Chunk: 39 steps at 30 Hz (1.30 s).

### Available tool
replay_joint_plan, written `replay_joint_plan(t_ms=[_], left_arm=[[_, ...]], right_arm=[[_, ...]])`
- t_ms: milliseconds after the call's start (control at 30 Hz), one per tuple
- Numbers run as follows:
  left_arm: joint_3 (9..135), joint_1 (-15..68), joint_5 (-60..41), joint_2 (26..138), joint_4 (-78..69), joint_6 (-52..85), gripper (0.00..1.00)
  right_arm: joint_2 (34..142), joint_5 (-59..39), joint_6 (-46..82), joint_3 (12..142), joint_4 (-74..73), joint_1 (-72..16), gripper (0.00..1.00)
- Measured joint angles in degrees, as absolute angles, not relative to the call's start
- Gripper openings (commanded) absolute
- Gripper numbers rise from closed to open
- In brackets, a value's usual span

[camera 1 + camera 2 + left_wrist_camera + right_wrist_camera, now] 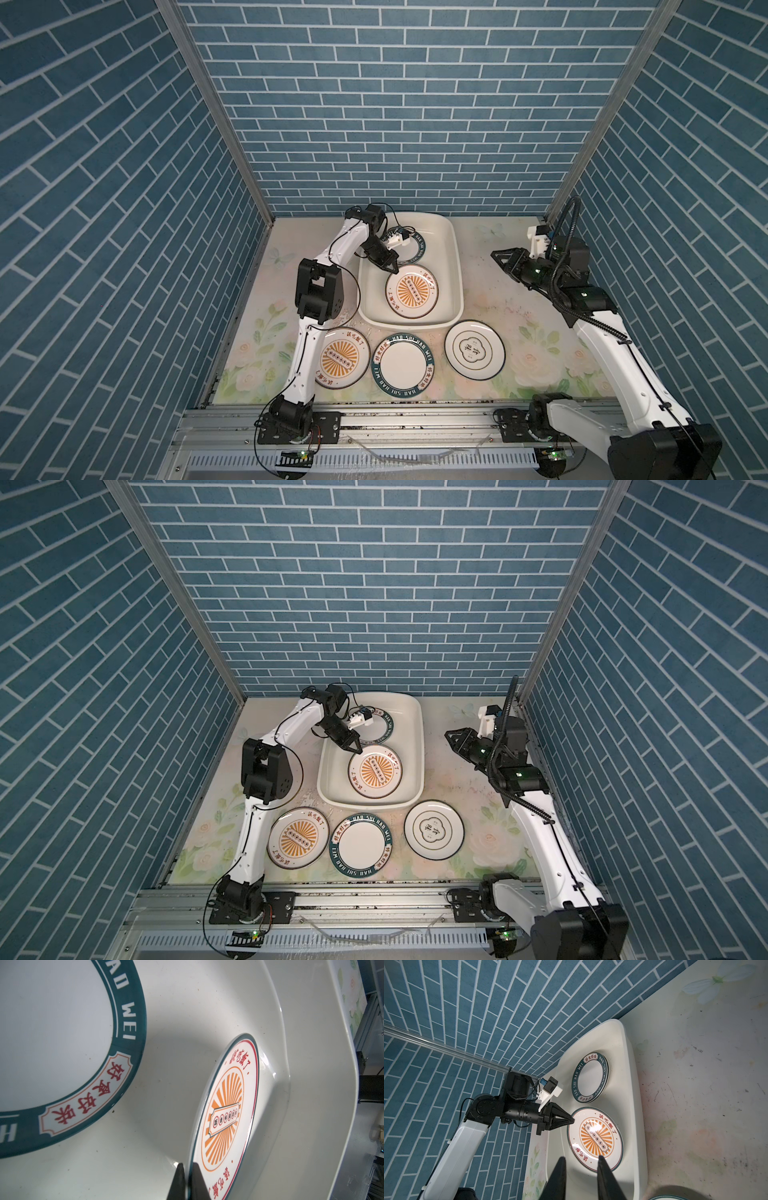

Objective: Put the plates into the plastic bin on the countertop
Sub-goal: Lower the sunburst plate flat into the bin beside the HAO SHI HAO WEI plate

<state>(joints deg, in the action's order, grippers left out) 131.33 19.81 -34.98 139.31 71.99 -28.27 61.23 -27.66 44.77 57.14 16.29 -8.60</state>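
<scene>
Left fingers (179, 1183) clenched on sunburst plate (411, 293) rim inside bin (453, 266); "HAO WEI" plate (413, 249) at 12 o'clock. Right fingers (559, 1179) released, empty, above bench (519, 307).

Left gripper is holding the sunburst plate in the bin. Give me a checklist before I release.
1. Left gripper shut on held plate rim: ok.
2. Held plate inside bin walls: ok.
3. Held plate flat on bin floor: cannot tell.
4. Gap to green-rim stack: ok.
5. Right gripper empty, clear of bin: ok.
6. All plates binned: not ok; sunburst plate, green-rim plate, emblem plate on countertop.
</scene>
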Motion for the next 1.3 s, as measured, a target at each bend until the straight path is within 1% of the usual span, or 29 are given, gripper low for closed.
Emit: replay_joint_plan(t_ms=[433, 500, 700, 1300], left_arm=[[135.8, 21.0, -34.6, 142.3, 73.4, -28.5, 0.03], [136.1, 21.0, -34.5, 142.7, 73.5, -28.5, 0.06], [136.6, 21.0, -34.3, 143.2, 73.5, -28.3, 0.08], [138.9, 21.2, -33.4, 146.8, 72.0, -27.4, 0.10]], right_arm=[[61.9, -27.9, 45.2, 56.3, 15.1, -8.6, 0.27], [62.0, -27.9, 45.2, 56.3, 14.9, -8.6, 0.27], [62.1, -28.2, 45.2, 56.3, 14.3, -8.6, 0.27], [63.3, -29.0, 46.7, 55.4, 11.8, -8.6, 0.27]])
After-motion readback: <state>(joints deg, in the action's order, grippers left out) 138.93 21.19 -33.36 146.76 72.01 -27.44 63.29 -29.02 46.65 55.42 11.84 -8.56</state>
